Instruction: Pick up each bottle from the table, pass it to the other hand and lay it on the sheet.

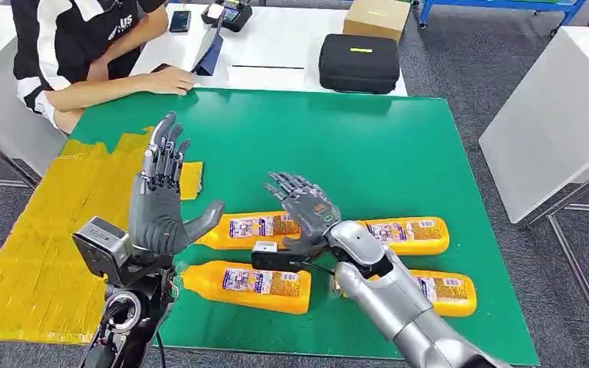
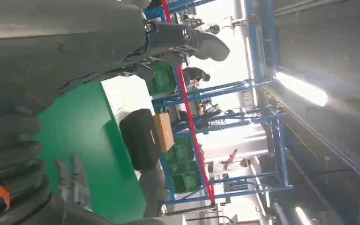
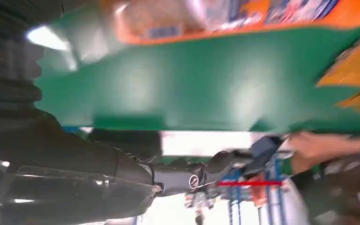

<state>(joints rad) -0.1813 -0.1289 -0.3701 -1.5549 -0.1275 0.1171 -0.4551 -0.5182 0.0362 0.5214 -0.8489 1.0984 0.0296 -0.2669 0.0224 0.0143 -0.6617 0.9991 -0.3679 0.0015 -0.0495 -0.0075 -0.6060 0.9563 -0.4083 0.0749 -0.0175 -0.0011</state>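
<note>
I see four orange bottles (image 1: 246, 286) lying on their sides on the green mat (image 1: 368, 146), none yet on the yellow sheet (image 1: 38, 261) at its left edge. My right hand (image 1: 307, 211) hovers over the bottles with fingers spread, holding nothing, and my left hand (image 1: 161, 199) is raised upright, fingers apart and empty. Beyond the mat a person (image 1: 84, 54) sits at a white table (image 1: 284, 46) with a black case (image 1: 359, 63) and a cardboard box (image 1: 376, 17); the floor is grey carpet.

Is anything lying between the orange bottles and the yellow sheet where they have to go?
Nothing visible lies there: bare green mat separates the near-left bottle from the yellow sheet. The raised, open left hand hovers above that stretch.
</note>
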